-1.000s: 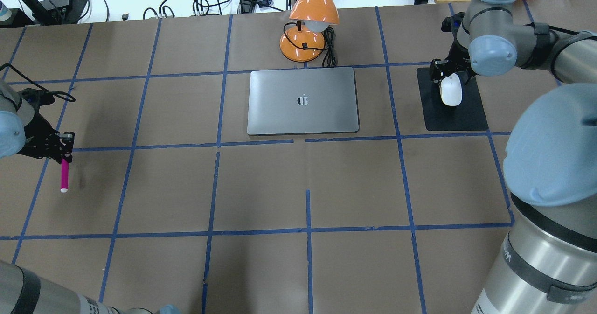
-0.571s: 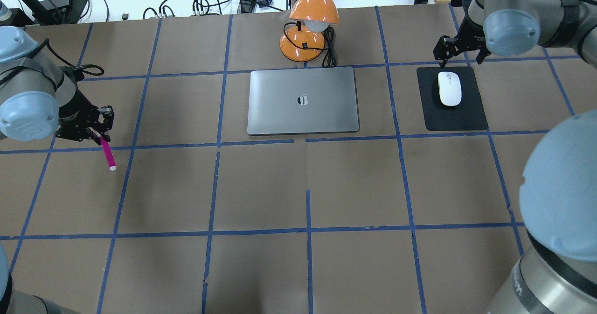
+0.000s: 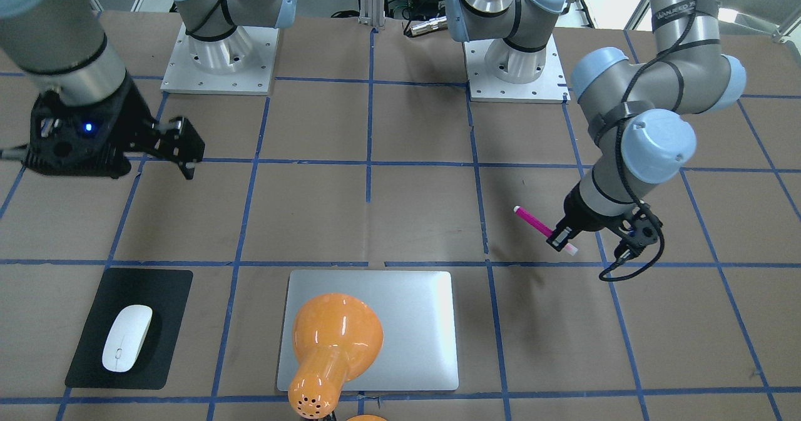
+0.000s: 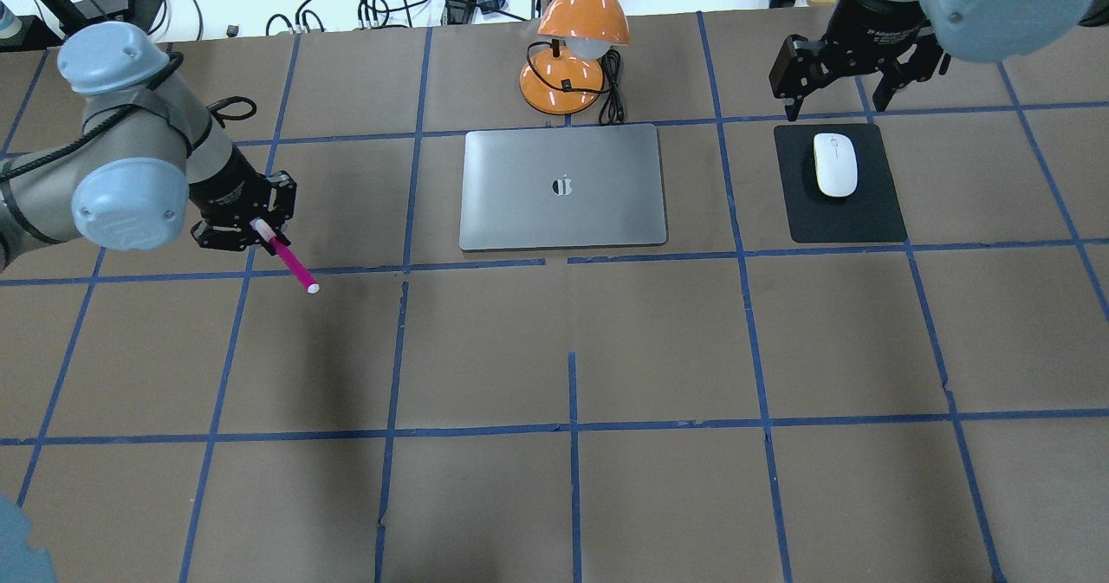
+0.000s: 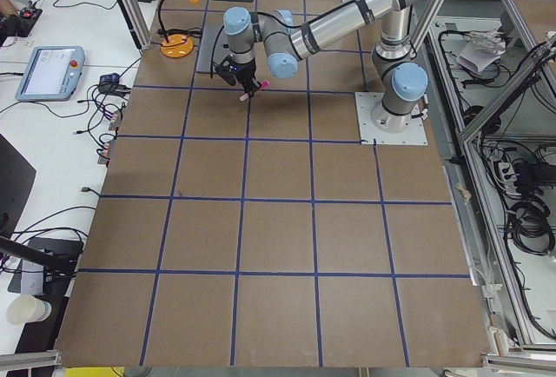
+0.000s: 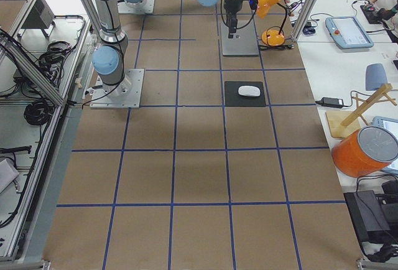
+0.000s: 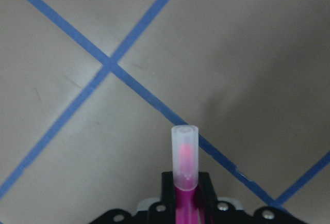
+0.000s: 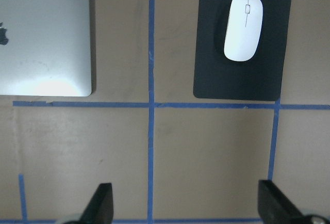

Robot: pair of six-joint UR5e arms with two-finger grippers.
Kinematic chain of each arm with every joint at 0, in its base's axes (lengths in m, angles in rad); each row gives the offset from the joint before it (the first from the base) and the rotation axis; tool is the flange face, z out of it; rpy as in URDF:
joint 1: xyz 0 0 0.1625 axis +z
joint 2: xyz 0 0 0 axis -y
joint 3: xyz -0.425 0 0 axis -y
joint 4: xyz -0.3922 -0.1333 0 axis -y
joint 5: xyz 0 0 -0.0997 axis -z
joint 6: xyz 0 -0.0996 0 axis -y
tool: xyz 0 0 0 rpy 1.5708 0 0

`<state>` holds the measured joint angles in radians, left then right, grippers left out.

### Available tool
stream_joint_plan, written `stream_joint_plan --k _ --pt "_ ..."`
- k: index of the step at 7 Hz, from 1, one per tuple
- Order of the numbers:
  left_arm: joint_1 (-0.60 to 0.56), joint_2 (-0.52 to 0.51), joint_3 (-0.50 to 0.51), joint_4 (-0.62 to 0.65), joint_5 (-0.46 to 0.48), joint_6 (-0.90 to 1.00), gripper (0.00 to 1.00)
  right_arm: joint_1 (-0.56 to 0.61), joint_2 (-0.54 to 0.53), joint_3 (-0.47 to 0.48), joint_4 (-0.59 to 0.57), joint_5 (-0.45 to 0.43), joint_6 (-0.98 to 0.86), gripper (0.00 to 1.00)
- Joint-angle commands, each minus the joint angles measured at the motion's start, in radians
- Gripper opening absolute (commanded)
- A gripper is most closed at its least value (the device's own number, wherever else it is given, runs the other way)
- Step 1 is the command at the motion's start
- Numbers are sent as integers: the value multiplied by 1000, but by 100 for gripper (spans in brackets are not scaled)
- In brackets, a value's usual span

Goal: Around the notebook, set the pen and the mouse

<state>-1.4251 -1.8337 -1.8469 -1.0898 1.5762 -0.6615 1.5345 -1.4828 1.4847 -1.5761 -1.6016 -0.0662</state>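
One pen (image 4: 290,262) nearer one notebook (image 4: 563,186) — one mouse (image 4: 837,165)

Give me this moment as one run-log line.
left end effector: shut on pen, left of notebook | right end effector: open, empty | mouse: on black mat

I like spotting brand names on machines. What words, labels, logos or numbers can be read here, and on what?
Nothing can be read as words.
notebook: a dark logo mark on the lid, no letters.
left arm: lettering along its grey tube, too blurred to read.
right arm: white print on its black wrist, too small to read.
mouse, pen: no text visible.
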Motion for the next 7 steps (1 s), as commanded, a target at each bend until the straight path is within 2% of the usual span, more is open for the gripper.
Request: stream_joint_plan --k 1,3,4,5,7 --pt "-124 -22 3 13 -53 -249 0 19 -73 -32 68 34 15 100" --pt "-230 -32 37 13 -71 -457 0 29 -76 -33 99 35 10 100" --pt "-276 -39 43 16 -112 -575 0 38 -68 -47 105 31 3 100" --pt "-308 -53 44 51 -114 -675 0 42 -38 -55 113 -27 3 100" --pt "-388 -94 49 67 -114 -843 0 58 -27 -57 102 -3 3 100"
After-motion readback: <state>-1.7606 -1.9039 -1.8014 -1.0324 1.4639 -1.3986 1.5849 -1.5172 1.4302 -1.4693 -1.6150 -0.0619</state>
